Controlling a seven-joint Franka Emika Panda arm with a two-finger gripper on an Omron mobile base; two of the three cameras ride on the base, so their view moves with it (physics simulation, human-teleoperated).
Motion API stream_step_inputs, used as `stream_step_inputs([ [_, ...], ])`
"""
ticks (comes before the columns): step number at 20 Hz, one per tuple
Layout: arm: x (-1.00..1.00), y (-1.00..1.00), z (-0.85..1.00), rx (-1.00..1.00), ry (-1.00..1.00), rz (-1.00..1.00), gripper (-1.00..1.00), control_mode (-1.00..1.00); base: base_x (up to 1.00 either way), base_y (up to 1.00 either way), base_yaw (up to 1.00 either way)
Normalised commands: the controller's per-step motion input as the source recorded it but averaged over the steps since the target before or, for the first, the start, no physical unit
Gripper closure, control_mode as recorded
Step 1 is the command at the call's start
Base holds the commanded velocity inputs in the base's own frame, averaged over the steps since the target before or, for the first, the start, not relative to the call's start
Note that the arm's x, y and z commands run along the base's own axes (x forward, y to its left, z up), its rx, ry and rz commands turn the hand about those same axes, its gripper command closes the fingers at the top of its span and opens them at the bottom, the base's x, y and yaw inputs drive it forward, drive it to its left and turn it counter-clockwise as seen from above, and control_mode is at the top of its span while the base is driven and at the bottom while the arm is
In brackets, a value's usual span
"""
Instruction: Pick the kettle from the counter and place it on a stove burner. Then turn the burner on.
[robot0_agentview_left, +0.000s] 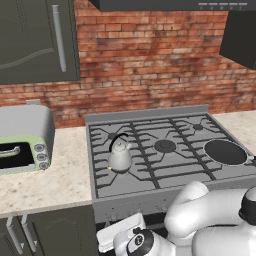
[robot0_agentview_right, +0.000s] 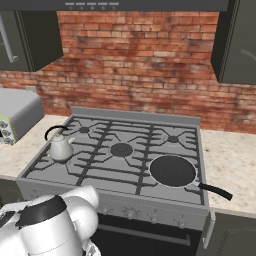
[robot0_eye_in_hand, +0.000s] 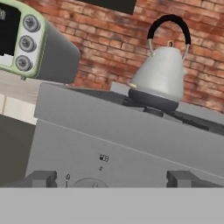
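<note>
While the white arm crouches low in front of the stove, the kettle (robot0_agentview_left: 120, 156) sits on the near left burner (robot0_agentview_right: 61, 159) of the grey stovetop (robot0_agentview_left: 165, 150), upright on the cast grate. It is a small silver-grey cone of metal, wide at the base and narrowing toward a tiny knob on the lid, with a thin black handle arching over the top and a short spout high on one side. Seen from the hand's camera, the kettle (robot0_eye_in_hand: 159, 76) has a dark rim around its bottom and rests squarely over the burner, with red brick wall behind it.

The gripper (robot0_eye_in_hand: 111, 178) is down by the stove's front panel, below the kettle and well apart from it. Its two dark fingertips (robot0_eye_in_hand: 41, 178) stand spread wide, with nothing between them, and the top of a round knob (robot0_eye_in_hand: 89, 183) on the panel lies between them.

To the left of the stove, on the beige speckled counter (robot0_agentview_left: 60, 175), stands a toaster oven (robot0_agentview_left: 25, 140) with a pale green front and three dials. On the near right burner lies a flat black round pan (robot0_agentview_right: 172, 171), its handle pointing right toward the counter edge. Dark cabinets (robot0_agentview_left: 35, 40) hang on the brick wall above.
</note>
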Motion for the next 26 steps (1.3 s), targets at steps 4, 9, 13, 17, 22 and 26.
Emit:
stream_step_inputs([
  [4,0.02,-0.08,-0.31,0.00,0.00,0.00,-1.00,-1.00,0.00,0.00,0.00],
  [9,0.01,-0.08,-0.27,0.00,0.00,0.00,-1.00,-1.00,0.00,0.00,0.00],
  [13,0.05,0.00,0.00,0.00,0.00,0.00,-1.00,-1.00,0.00,0.00,0.00],
  [17,0.04,0.00,-0.04,0.00,0.00,0.00,-1.00,-1.00,0.00,0.00,0.00],
  [22,0.19,0.01,-0.02,0.00,0.00,0.00,-1.00,-1.00,0.00,0.00,0.00],
  [26,0.29,0.00,-0.01,0.00,0.00,0.00,-1.00,-1.00,0.00,0.00,0.00],
])
